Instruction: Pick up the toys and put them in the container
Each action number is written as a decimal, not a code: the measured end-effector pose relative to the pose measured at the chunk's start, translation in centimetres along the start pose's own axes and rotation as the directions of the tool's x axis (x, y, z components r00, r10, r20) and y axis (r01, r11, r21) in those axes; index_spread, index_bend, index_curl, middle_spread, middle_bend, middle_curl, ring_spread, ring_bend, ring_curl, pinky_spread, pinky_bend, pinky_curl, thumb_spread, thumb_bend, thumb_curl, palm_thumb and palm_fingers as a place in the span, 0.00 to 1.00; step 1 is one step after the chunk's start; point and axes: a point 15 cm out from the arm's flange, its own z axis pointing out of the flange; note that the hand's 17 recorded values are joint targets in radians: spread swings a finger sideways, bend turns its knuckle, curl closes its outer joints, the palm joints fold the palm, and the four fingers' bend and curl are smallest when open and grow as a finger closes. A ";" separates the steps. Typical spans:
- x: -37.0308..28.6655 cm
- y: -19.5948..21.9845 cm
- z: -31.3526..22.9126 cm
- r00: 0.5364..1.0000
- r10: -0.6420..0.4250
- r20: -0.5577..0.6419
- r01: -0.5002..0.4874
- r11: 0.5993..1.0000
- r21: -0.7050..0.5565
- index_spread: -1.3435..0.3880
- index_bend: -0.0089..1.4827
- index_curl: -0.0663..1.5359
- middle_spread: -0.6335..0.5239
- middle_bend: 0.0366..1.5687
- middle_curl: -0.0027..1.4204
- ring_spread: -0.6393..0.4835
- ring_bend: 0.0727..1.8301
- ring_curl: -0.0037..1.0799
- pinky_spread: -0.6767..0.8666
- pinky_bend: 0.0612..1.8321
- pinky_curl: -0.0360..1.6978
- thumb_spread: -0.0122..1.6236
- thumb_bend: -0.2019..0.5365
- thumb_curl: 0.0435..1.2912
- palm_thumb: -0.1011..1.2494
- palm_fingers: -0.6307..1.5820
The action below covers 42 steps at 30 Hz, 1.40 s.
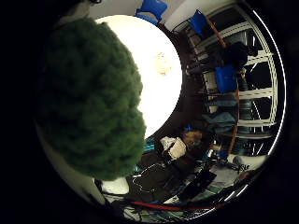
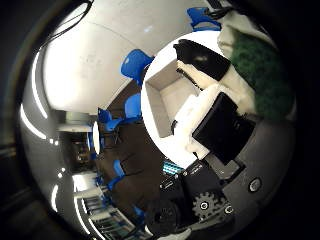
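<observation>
A fuzzy dark green plush toy (image 1: 91, 98) fills much of the little finger side view, very close to the palm. My right hand (image 2: 215, 120) is shut on it: white and black fingers (image 2: 200, 57) curl in beside the toy's green edge (image 2: 257, 75). The hand and toy hang well above a round white table (image 1: 161, 100). On that table stands an open, pale, box-like container (image 2: 167, 95), which looks empty inside. A small tan object (image 1: 163, 63) lies on the tabletop; I cannot tell what it is.
Blue chairs (image 2: 135, 62) stand on the dark floor around the table. A row of large windows with white frames (image 1: 226, 77) lines one side of the room. Clutter and equipment lie on the floor (image 1: 177, 168) near the table's edge.
</observation>
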 end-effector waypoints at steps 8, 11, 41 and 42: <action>-5.4 -2.7 0.5 0.998 -0.058 0.037 0.059 0.998 -0.024 0.64 0.73 0.59 0.38 0.81 0.65 0.31 0.67 0.88 0.32 0.62 0.72 0.80 0.26 0.26 0.76 0.77; -7.2 -3.6 1.8 0.996 -0.076 0.047 0.078 0.996 -0.047 0.64 0.73 0.60 0.38 0.81 0.65 0.31 0.67 0.89 0.32 0.62 0.73 0.80 0.26 0.26 0.76 0.77; -10.2 -8.4 11.6 0.980 -0.187 0.072 0.196 0.969 -0.149 0.51 0.19 0.34 0.50 0.23 0.32 0.67 0.26 0.36 0.66 0.35 0.43 0.78 0.25 0.21 0.55 0.33; -10.2 -8.4 11.6 0.979 -0.190 0.073 0.199 0.969 -0.149 0.51 0.19 0.34 0.51 0.22 0.31 0.69 0.25 0.35 0.69 0.34 0.41 0.78 0.25 0.21 0.55 0.32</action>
